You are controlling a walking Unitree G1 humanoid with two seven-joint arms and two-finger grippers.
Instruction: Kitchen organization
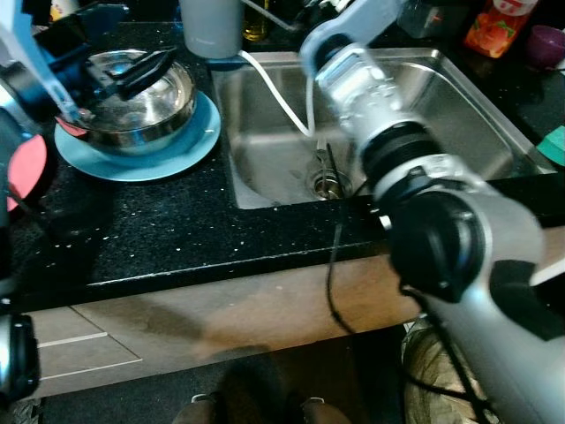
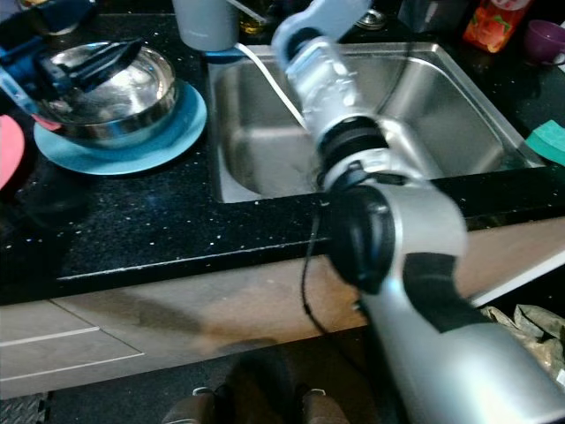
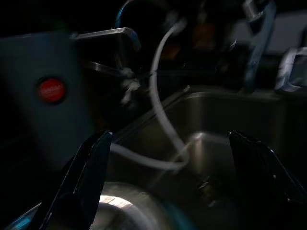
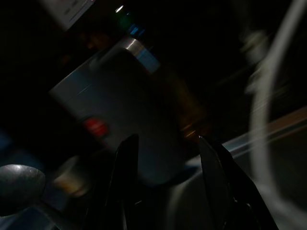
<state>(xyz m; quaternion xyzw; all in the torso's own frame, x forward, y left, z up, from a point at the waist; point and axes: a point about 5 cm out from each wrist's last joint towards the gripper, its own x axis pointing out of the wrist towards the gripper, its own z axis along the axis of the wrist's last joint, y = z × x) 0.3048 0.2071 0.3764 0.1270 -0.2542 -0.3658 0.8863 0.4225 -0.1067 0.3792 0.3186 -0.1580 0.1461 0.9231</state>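
Observation:
A steel bowl (image 1: 141, 102) sits on a blue plate (image 1: 190, 146) on the black counter, left of the sink (image 1: 265, 115). My left gripper (image 1: 146, 69) hovers over the bowl's rim, open, its fingers (image 3: 91, 167) spread wide with nothing between them. My right arm (image 1: 353, 79) reaches over the sink toward the back of the counter. In the right wrist view, my right gripper (image 4: 168, 191) is open and points at a grey container (image 4: 120, 96) with a red dot, a short way off. That container (image 1: 212, 26) stands behind the bowl.
A white hose (image 1: 278, 93) trails into the sink by the drain (image 1: 328, 181). An orange bottle (image 1: 499, 26), a purple cup (image 1: 547, 44) and a teal item (image 1: 554, 146) stand to the right. Something pink (image 1: 26, 168) lies at the left edge. The counter's front edge (image 1: 221, 261) is close.

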